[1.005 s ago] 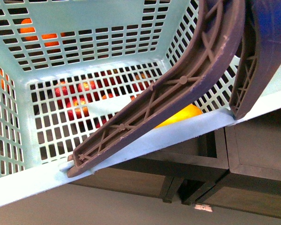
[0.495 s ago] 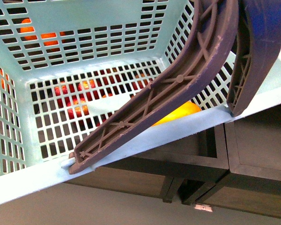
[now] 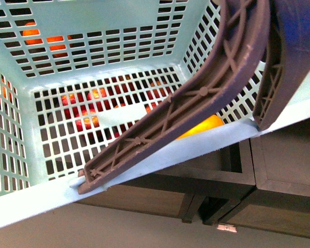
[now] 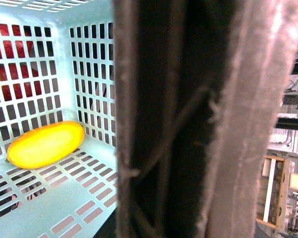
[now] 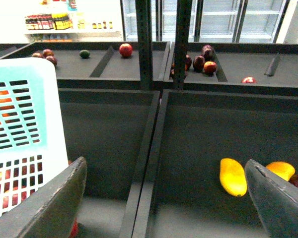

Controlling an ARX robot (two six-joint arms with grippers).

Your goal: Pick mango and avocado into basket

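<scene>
The turquoise basket (image 3: 144, 31) hangs close before the front camera, tilted, its brown handles (image 3: 217, 88) rising to the upper right. One handle (image 4: 188, 124) fills the left wrist view, and my left gripper is shut on it, fingers hidden. A yellow-orange mango (image 4: 45, 144) lies on the basket floor in a corner, half hidden behind the handle (image 3: 204, 125). My right gripper (image 5: 164, 208) is open and empty above a dark bin, beside the basket wall (image 5: 20, 134). A small dark green fruit (image 5: 84, 54) in a far bin may be the avocado; too small to tell.
Two more yellow mangoes (image 5: 233, 176) (image 5: 280, 170) lie in the bin by the right finger. Red apples (image 5: 125, 49) and dark fruit (image 5: 203, 62) sit in far bins. Black bin dividers (image 5: 149, 148) run below. Apples (image 3: 85, 111) and oranges (image 3: 46, 39) show through the lattice.
The basket swayed slightly to the left and came back. The mango has stayed in its corner.
</scene>
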